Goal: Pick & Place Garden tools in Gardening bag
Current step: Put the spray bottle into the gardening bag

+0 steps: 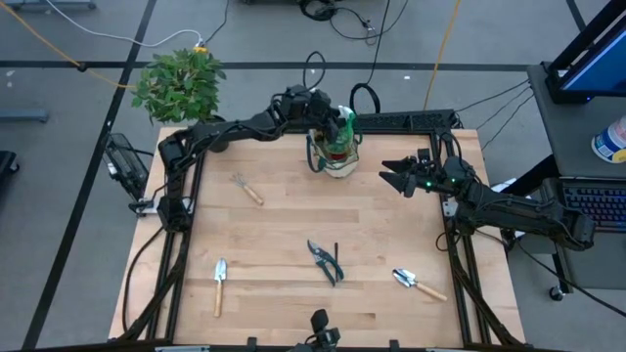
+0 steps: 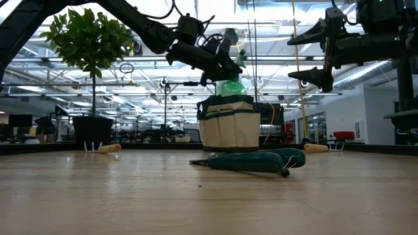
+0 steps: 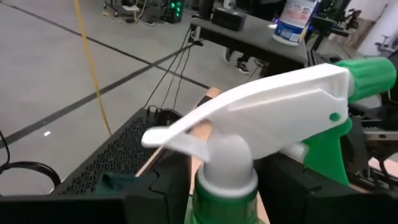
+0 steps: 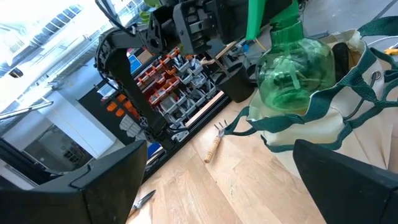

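The beige gardening bag [image 1: 337, 161] with dark green trim stands at the table's far middle and also shows in the low view [image 2: 228, 127]. My left gripper [image 1: 335, 122] is above the bag's mouth, shut on the green spray bottle [image 2: 230, 88], whose lower body is inside the bag [image 4: 323, 124]. My right gripper [image 1: 399, 178] hangs open and empty to the right of the bag, above the table. A fork [image 1: 247, 188], two trowels [image 1: 219, 284] [image 1: 418, 284] and dark shears [image 1: 326, 262] lie flat on the table. My left gripper holds the spray bottle at its neck [image 3: 227, 171], just under the white trigger head, with one finger [image 3: 158, 193] on each side. The bottle stands upright, its green body [image 4: 292, 81] partly inside the bag's mouth. Whether its base rests on the bag's bottom is hidden.
A leafy plant [image 1: 181, 83] in a black pot stands at the table's far left corner. The shears [image 2: 255, 161] lie near the front middle. Bare wood lies between the bag and the tools along the near edge.
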Robot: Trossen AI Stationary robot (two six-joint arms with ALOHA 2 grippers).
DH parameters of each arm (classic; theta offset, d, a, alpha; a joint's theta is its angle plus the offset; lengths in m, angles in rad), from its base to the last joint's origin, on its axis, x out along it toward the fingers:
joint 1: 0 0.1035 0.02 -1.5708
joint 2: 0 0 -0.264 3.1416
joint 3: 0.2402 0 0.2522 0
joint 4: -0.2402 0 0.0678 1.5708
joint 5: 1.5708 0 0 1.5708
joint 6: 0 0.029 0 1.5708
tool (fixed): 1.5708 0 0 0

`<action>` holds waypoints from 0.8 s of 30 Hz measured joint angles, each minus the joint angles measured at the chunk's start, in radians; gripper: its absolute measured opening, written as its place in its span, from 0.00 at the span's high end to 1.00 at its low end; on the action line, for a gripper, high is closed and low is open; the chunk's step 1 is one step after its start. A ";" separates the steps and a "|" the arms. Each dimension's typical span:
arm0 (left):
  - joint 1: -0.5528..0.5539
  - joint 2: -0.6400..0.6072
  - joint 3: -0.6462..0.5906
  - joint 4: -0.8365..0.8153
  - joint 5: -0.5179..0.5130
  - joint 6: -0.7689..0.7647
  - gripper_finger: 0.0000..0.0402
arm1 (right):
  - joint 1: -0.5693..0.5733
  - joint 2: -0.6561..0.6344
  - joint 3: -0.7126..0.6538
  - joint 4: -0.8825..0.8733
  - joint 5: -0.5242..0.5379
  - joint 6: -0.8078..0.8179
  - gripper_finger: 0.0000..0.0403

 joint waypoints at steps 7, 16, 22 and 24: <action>-0.018 0.000 0.000 -0.063 0.000 0.022 0.65 | 0.000 0.000 0.000 0.000 0.000 0.000 0.02; -0.025 0.000 0.000 -0.128 -0.015 0.034 0.56 | 0.000 0.000 0.000 0.000 0.000 0.000 0.02; -0.027 0.000 0.000 -0.220 -0.014 0.076 0.55 | 0.000 0.000 0.000 0.000 0.000 0.000 0.02; -0.027 0.000 0.000 -0.249 -0.014 0.082 0.55 | 0.000 0.000 0.000 0.000 0.000 0.000 0.02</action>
